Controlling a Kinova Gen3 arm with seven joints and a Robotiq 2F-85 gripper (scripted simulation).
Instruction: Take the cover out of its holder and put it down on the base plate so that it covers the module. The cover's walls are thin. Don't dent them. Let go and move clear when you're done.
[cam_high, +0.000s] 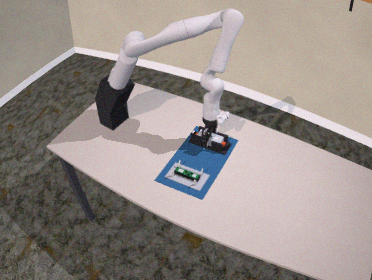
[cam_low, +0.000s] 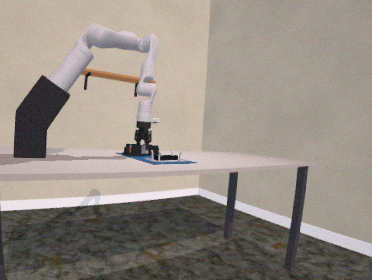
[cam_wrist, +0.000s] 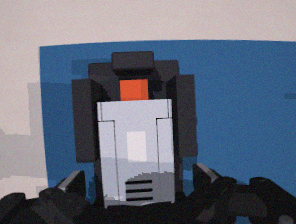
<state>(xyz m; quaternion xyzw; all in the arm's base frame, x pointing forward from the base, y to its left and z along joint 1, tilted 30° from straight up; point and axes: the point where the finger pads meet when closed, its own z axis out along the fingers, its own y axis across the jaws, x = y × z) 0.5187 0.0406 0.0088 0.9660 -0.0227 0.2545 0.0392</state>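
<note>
The cover, a smooth pale-grey box with thin seams and dark slots, sits in its blocky black holder on the blue mat. My tool hangs over it, wide open and empty, apparently not touching; arm bent, wrist vertical over the bench.

One cover, one holder, one module, one base plate.
</note>
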